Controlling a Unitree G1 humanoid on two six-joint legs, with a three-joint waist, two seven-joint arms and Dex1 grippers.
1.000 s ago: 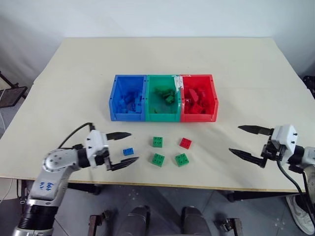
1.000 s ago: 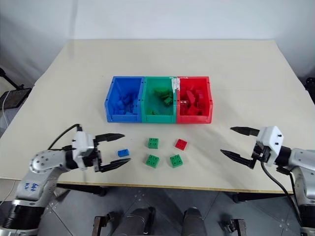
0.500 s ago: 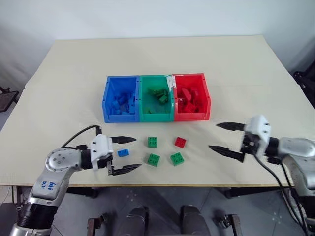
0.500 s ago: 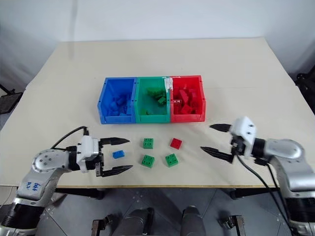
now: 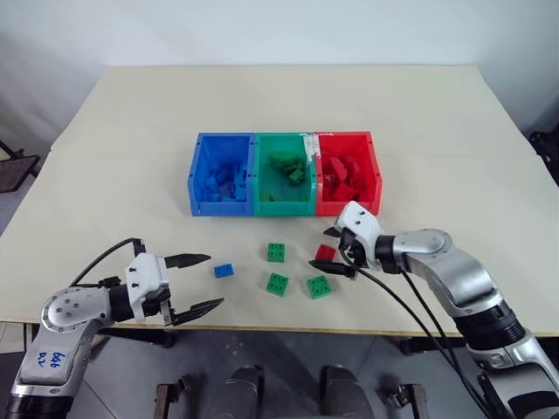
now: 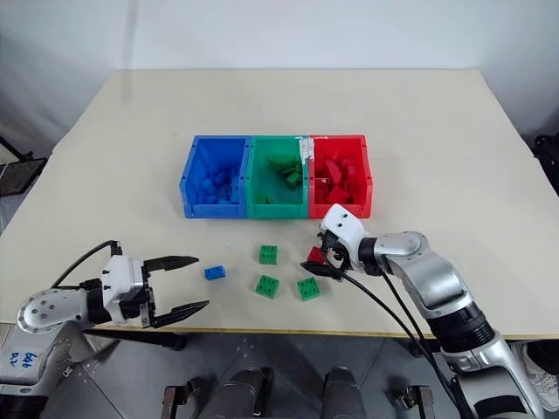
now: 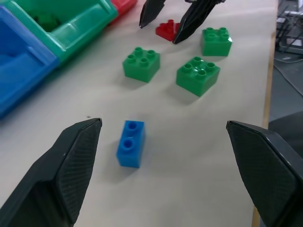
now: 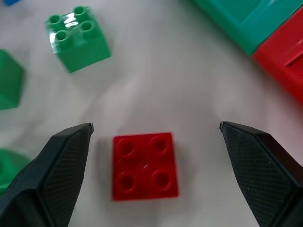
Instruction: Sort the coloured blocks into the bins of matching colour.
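Three joined bins stand mid-table: blue (image 5: 222,208), green (image 5: 284,208), red (image 5: 350,208), each holding bricks of its own colour. In front of them lie a small blue block (image 5: 224,271), three green blocks (image 5: 276,252) (image 5: 278,284) (image 5: 320,286) and a red block (image 5: 325,253). My right gripper (image 5: 329,249) is open, tilted down, its fingers either side of the red block (image 8: 145,165) without touching it. To the left of the blue block (image 7: 130,149), and apart from it, my left gripper (image 5: 216,279) hangs open and empty near the table's front edge.
The beige table (image 5: 437,113) is wide and bare behind and beside the bins. White tape marks the rim between the green and red bins (image 5: 310,144). The table's front edge runs just below the loose blocks.
My right gripper has swung left across the table and come down around the red block. My left gripper has drawn back to the left, away from the blue block. Both stay open.
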